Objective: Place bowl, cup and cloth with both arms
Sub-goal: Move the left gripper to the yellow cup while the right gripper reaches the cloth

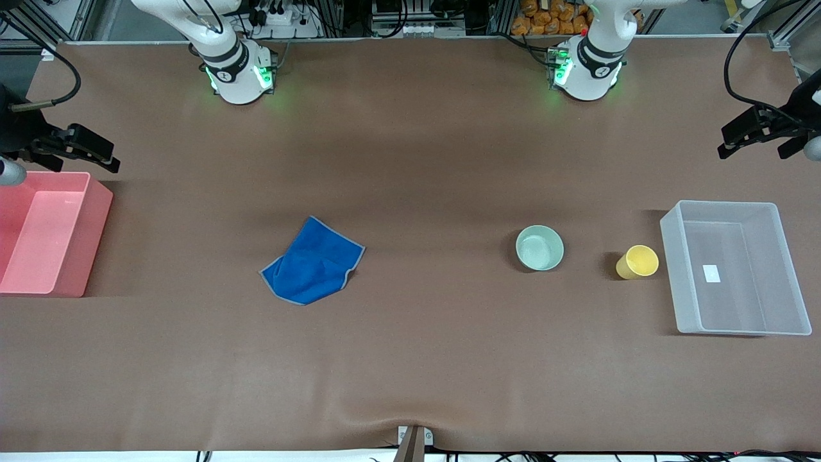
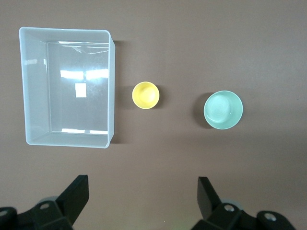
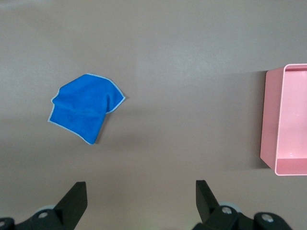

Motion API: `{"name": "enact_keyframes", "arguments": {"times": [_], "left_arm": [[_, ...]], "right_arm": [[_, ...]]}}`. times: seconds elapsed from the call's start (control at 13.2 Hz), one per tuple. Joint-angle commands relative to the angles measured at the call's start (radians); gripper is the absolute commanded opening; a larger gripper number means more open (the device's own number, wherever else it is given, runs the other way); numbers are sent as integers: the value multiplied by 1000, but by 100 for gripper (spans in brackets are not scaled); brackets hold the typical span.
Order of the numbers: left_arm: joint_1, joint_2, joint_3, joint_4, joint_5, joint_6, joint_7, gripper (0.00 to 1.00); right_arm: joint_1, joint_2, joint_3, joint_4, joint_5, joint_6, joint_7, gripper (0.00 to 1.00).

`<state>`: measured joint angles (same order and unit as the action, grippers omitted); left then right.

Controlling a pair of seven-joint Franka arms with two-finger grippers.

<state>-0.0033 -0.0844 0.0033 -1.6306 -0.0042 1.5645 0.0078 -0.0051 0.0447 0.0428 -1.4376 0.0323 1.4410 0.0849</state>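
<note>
The mint-green bowl [image 1: 539,248] stands on the brown table toward the left arm's end, also in the left wrist view [image 2: 223,109]. The yellow cup [image 1: 637,262] stands beside it, between the bowl and a clear bin; it shows in the left wrist view [image 2: 145,95]. The rumpled blue cloth [image 1: 312,261] lies toward the right arm's end, also in the right wrist view [image 3: 85,107]. My left gripper [image 1: 753,136] hangs open and empty, high at the table's edge [image 2: 142,194]. My right gripper [image 1: 77,149] hangs open and empty above the pink bin's end [image 3: 140,195].
A clear plastic bin [image 1: 734,267] stands at the left arm's end, beside the cup. A pink bin [image 1: 48,234] stands at the right arm's end. Bare brown mat lies between the cloth and the bowl.
</note>
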Motion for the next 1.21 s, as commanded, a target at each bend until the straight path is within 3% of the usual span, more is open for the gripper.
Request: {"name": "enact_keyframes", "arguments": {"times": [0.0,0.68,1.14], "left_arm": [[-3,5,0,11,-19,-4,24,100],[0,107,1,3,-31,20,14,100],[11,253,3,-47,-42,205,9,100]], "right_arm": [[7,-29,-11,-33,8,-7,18,100],[1,-26,-14,-43,12,6,18,100],[16,38,-12,-128,14,166,21,100]]}}
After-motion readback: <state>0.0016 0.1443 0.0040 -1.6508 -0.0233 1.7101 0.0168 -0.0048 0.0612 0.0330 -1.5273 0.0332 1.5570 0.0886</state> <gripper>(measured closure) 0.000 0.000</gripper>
